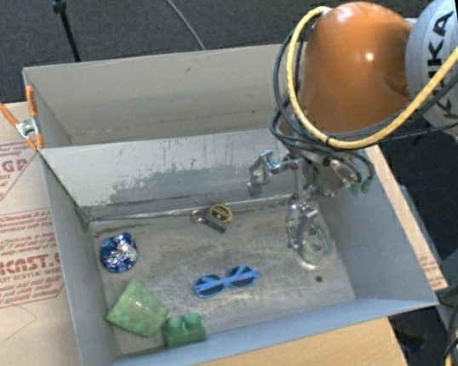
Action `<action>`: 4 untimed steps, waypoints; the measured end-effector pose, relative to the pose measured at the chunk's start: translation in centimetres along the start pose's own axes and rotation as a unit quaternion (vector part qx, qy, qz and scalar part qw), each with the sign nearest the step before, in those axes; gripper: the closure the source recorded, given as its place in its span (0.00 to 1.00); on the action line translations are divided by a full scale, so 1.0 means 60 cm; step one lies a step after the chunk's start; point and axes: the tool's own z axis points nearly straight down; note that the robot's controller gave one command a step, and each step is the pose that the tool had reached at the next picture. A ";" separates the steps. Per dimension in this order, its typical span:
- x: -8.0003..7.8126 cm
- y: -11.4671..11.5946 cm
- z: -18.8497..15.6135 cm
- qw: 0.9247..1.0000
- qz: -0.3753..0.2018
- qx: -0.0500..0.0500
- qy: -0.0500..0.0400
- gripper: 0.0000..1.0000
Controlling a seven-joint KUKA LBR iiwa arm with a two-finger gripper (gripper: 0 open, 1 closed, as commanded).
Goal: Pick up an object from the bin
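The ball (118, 252) lies left of the glasses (226, 281).

Gripper (308, 238) is low in the right part of the grey bin (155, 95), close to the floor, below my orange wrist cover (352, 63). Nearest item is a clear, round glass-like piece at my fingers; a blue spectacles-shaped piece (226, 281) lies toward the view's left and apart from me. A small brass-coloured ring piece (218, 215) lies mid-floor by the back wall. At far left is a blue-and-white ball (118, 252). Below it is a pale green wedge (135, 309), with a darker green block (183, 329) just beside it at the front wall.
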 end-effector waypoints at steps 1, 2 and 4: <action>0.002 0.097 0.254 0.995 -0.095 -0.002 0.005 0.00; -0.011 0.085 0.330 0.996 -0.089 -0.001 -0.002 0.00; -0.069 0.044 0.071 0.975 -0.221 0.001 -0.003 1.00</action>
